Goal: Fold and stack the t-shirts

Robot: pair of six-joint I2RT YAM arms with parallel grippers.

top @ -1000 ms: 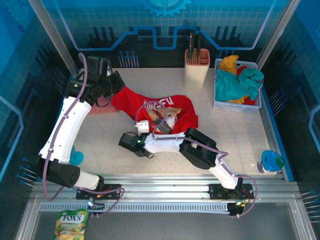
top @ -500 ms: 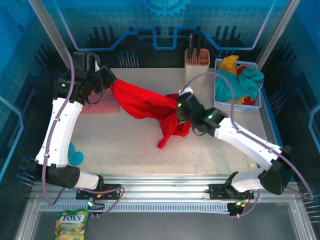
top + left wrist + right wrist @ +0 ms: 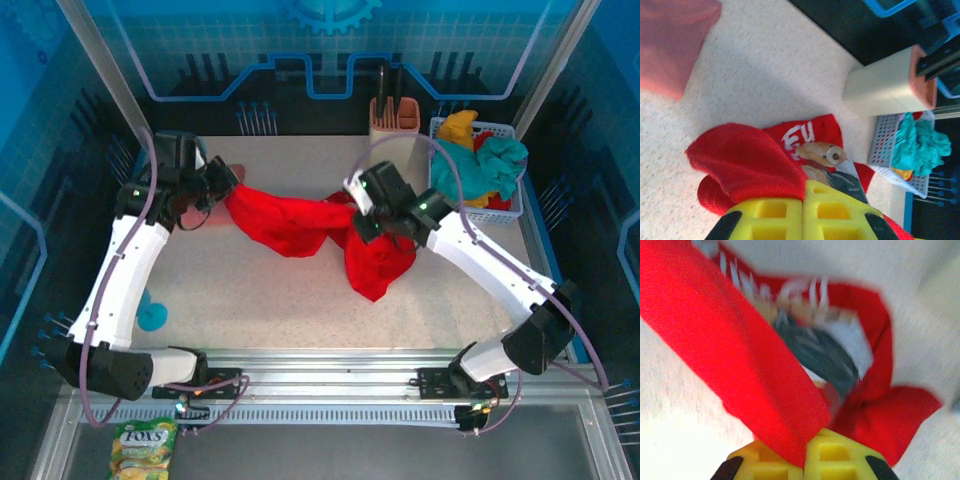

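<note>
red t-shirt [image 3: 285, 225] just got hoisted, slung between left tool [image 3: 222, 185] and right tool [image 3: 352, 212], both clenched on it, so flattening's next I'd guess

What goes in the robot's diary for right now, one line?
red shirt: stretched between grippers, sagging | left gripper: shut on red shirt | right gripper: shut on red shirt | pink shirt: on table

Right wrist view: bright red cloth t-shirt [image 3: 740, 365] blurred, white lettering illegible. Left wrist view: dusty pink cloth shirt [image 3: 675, 45] cut off by the top and left edges. Overhead view: it lies mostly hidden behind the left gripper [image 3: 222, 184].
</note>
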